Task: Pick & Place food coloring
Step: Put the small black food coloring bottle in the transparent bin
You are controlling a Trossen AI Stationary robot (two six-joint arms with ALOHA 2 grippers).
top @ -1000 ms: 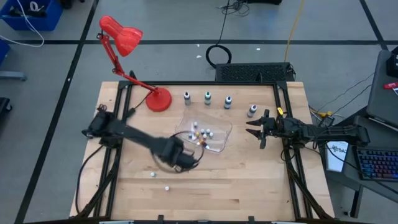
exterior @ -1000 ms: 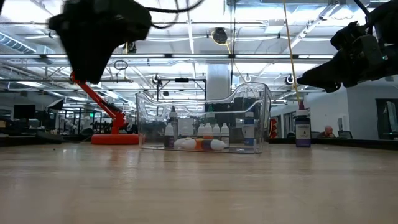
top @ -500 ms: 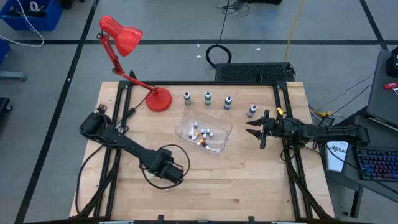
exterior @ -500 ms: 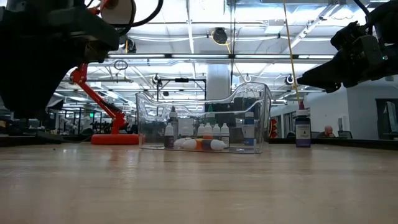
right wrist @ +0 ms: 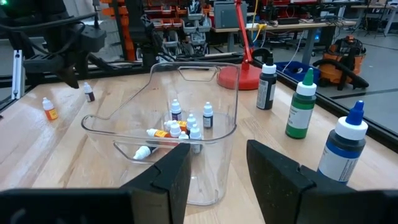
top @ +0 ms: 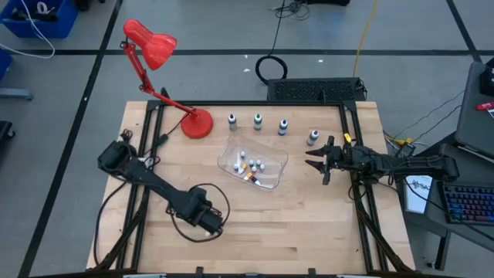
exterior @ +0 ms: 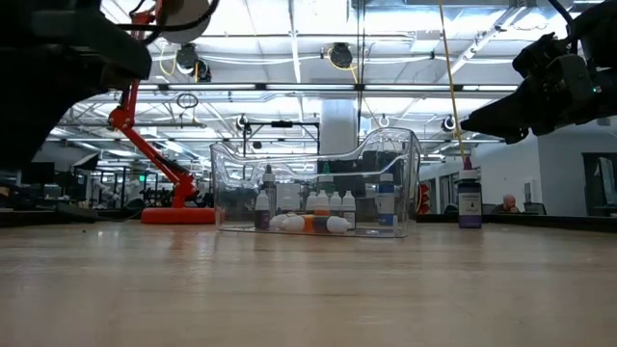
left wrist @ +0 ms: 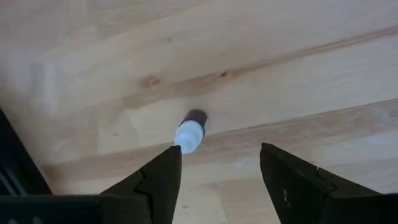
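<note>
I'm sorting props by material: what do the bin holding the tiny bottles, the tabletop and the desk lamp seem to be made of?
The bin looks like clear, glossy plastic: the tiny bottles show straight through its walls. The tabletop looks like pale wood in joined planks, with grain and knots visible and a matte finish. The lamp is glossy red, probably painted metal, though plastic is possible.

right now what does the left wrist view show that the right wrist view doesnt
Only the left wrist view shows, from straight above, a tiny bottle with a pale cap between the open left gripper fingers, on the bare wood.

Only the right wrist view shows the clear tub with small bottles inside, three larger dropper bottles, the red lamp base and two loose small bottles, beyond the open right gripper.

Both show the wooden table.
</note>
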